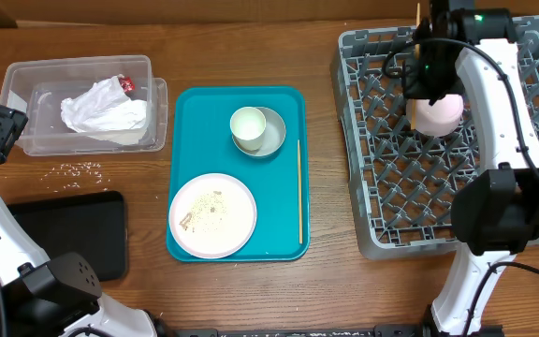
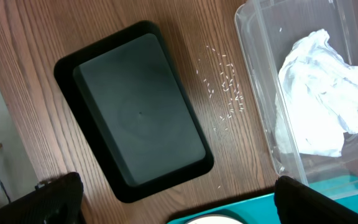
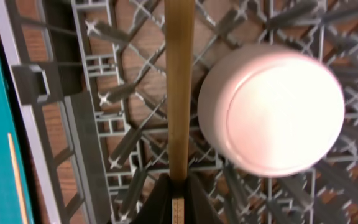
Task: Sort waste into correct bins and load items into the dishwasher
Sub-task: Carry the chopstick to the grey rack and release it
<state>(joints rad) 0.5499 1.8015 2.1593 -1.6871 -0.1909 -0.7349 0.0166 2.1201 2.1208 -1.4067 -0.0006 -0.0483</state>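
Jaws of the right gripper clamp a thin wooden chopstick over the square grey plastic dish rack, just beside a round pinkish-white bowl sitting in it. The left gripper hangs wide open above the shallow black rectangular tray and loose white rice grains.

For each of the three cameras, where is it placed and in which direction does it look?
Overhead: fixed above the table, facing straight down; left arm and right arm show, the right over the dish rack.
Left wrist: on the left arm, facing down at black tray, rice grains and clear tub; left gripper open along the bottom edge.
Right wrist: above the rack, facing down; right gripper shut on a chopstick beside an upturned bowl.
Shared by overhead and left wrist: the napkin in the tub.
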